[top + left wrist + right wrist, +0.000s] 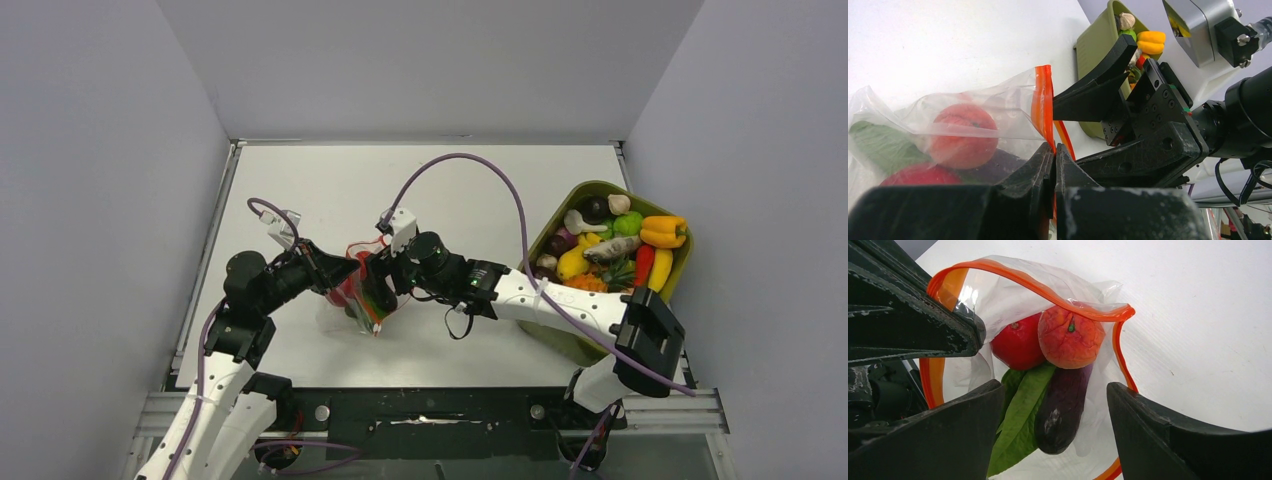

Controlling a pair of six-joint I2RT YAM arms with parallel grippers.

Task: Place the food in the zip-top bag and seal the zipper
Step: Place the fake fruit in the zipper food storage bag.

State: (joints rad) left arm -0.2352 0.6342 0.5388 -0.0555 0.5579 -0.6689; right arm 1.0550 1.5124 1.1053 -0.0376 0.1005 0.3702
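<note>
The left claw (1054,150) pinches the orange-red zipper (1023,282) of the clear plastic bag (998,295); the right claw (1053,390) gapes wide, empty. Colourful toy food (1070,337) lies inside.

Open zip-top bag (1003,297) holds peach (1070,337), tomato (1017,346), eggplant (1063,410), leaf (1020,427).

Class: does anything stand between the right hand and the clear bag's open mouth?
Nothing visible does. The right hand faces straight into the zip-top bag's mouth; the left hand only pinches the zipper at one side.
</note>
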